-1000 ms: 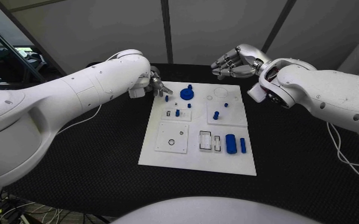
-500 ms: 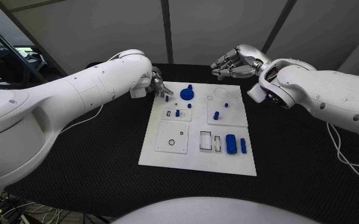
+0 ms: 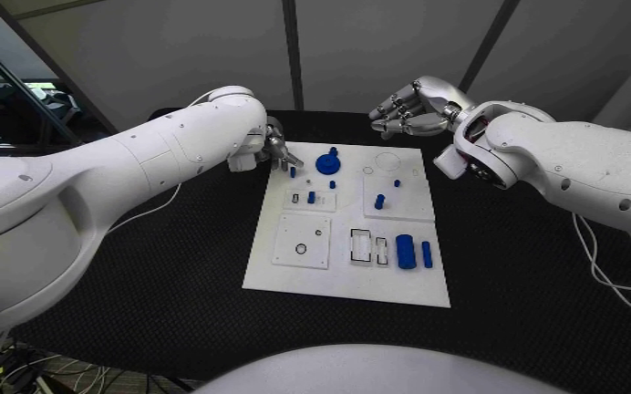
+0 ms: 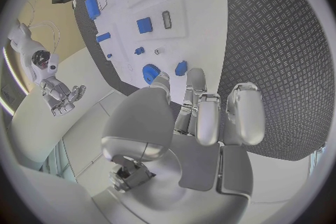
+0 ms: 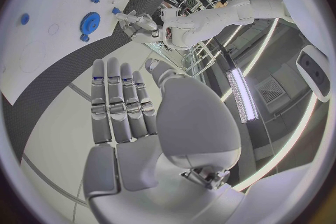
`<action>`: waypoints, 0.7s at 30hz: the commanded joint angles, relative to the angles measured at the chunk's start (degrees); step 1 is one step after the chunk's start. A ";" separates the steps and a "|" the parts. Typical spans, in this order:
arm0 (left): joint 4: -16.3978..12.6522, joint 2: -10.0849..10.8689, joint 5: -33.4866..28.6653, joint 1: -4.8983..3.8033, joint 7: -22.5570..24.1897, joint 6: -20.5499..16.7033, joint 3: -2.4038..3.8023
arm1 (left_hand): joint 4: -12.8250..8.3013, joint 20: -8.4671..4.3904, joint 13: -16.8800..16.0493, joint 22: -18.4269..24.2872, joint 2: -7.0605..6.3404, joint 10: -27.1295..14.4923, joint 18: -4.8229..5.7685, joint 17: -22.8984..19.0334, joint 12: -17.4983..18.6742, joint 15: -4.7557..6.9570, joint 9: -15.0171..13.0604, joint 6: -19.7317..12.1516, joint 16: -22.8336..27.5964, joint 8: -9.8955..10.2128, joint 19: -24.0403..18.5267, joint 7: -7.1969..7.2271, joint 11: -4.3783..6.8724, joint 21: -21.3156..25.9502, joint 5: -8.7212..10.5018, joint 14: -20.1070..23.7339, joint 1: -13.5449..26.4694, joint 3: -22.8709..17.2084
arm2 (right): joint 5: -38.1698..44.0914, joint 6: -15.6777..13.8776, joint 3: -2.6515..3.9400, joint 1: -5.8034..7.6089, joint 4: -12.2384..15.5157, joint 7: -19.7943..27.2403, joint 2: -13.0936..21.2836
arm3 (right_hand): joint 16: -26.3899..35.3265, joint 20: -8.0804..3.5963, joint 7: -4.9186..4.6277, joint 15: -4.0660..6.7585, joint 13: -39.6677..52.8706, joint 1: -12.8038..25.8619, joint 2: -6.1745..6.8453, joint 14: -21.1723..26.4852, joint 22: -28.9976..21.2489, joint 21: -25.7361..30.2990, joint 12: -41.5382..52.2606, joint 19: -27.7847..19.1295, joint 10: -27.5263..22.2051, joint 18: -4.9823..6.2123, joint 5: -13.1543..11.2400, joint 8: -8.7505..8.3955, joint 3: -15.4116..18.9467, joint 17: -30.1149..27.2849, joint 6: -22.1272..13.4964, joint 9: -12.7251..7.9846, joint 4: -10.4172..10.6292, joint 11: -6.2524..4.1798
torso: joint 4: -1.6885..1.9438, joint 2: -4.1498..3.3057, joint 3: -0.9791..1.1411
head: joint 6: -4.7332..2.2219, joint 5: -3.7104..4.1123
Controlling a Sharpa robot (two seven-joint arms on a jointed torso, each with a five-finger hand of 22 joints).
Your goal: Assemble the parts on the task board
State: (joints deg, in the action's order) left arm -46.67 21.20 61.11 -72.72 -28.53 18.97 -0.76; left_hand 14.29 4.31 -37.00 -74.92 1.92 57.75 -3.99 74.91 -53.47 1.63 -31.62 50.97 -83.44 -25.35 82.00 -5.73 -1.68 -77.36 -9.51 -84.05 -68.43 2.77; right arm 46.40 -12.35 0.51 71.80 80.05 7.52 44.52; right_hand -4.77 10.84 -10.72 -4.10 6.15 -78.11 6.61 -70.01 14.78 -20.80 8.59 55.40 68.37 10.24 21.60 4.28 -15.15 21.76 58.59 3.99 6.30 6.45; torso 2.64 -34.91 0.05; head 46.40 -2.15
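left arm [image 3: 145,152]: glossy white rounded shells, thin white cable beside it | right arm [image 3: 553,161]: same white casing, dark seam rings, white cable | left hand [image 4: 203,115], right hand [image 5: 129,109]: silver segmented fingers, smooth grey palms

— What colour is the task board [image 3: 305,264]?
— White, with little blue parts [image 3: 407,253] on it.
— And the table [image 3: 158,285]?
— Black, with a bumpy criss-cross pattern. The hands are silver.
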 commanded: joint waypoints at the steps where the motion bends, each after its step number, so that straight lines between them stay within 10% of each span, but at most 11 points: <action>1: 0.23 -0.16 0.47 -0.04 0.52 1.61 -0.01 | -0.38 -0.10 0.07 -3.27 0.12 -0.23 0.53 9.70 -0.22 0.51 0.05 0.07 -0.40 0.37 0.30 0.39 0.29 -0.29 -0.27 -3.61 -0.63 -0.16 | 0.00 0.43 0.03 0.11 0.03 0.64 -0.06 | 0.30 -0.02 0.02 0.09 -0.05 -0.30 -0.06 -0.48 -0.05 0.33 0.38 0.32 0.48 0.17 0.24 0.37 -0.35 -0.05 0.29 0.03 0.08 0.12 | 0.02 0.03 0.00 | 0.15 0.02; 21: 0.80 -0.63 0.47 0.37 1.51 0.32 -0.01 | -1.27 -0.28 0.44 -3.84 2.03 0.00 0.64 9.86 -0.26 0.71 0.27 0.81 -0.62 0.92 0.61 0.68 0.56 -0.71 -0.09 -3.74 -3.32 -1.50 | 0.00 0.59 0.03 0.11 -0.18 0.70 -0.39 | 0.32 -0.03 0.04 0.11 -0.08 -0.28 -0.12 -0.54 -0.06 0.34 0.41 0.37 0.53 0.17 0.28 0.39 -0.43 -0.04 0.33 0.04 0.09 0.11 | 0.06 0.05 0.01 | 0.34 0.02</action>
State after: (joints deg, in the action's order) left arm -45.95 20.64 61.14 -72.28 -27.93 19.40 -0.76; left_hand 13.06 4.11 -36.61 -74.91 3.85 57.75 -3.99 74.91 -53.47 2.00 -31.40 51.60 -83.69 -24.67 82.20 -5.11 -1.68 -77.81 -9.51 -84.01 -71.27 1.53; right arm 46.41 -12.22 0.52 71.80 79.93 7.57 44.17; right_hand -4.77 10.84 -10.72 -3.88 6.16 -78.11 6.61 -70.23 14.79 -20.80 8.81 55.40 68.58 10.24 21.60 4.28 -15.32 21.77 58.59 3.99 6.47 6.66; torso 2.72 -34.87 0.03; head 46.63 -2.04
